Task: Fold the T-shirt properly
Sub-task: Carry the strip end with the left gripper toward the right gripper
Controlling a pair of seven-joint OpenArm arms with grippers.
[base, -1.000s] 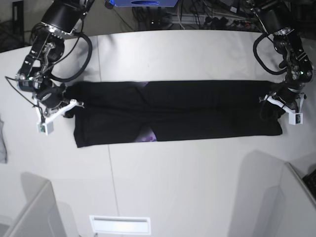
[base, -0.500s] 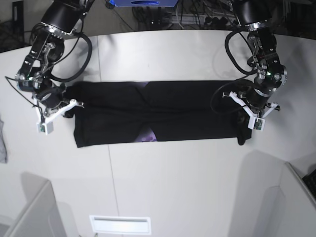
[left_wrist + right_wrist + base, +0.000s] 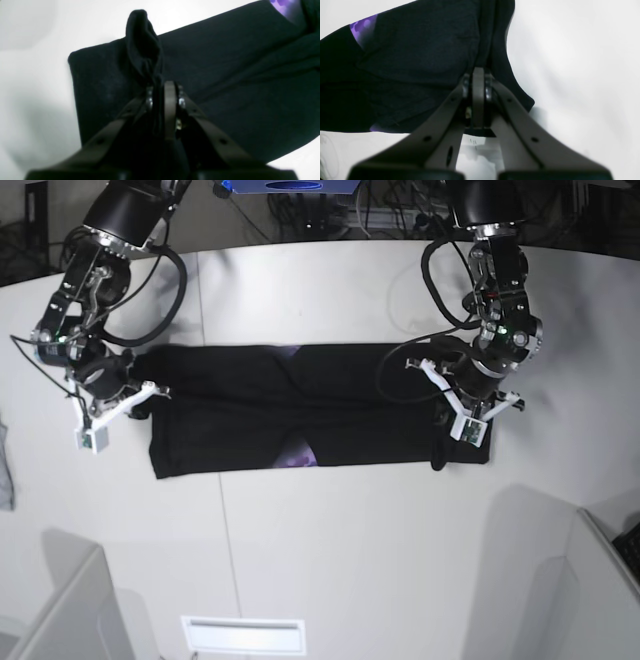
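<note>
My left gripper is squeezed shut on a bunch of the T-shirt. My right gripper is shut too, pinching the shirt's other end and keeping it in place. The shirt lies as a long black strip across the white table, with a bit of purple print peeking out. A second ago my left gripper was out at the far end. Now it has carried that end inward, so the strip is shorter. I think the fold-over has begun.
</note>
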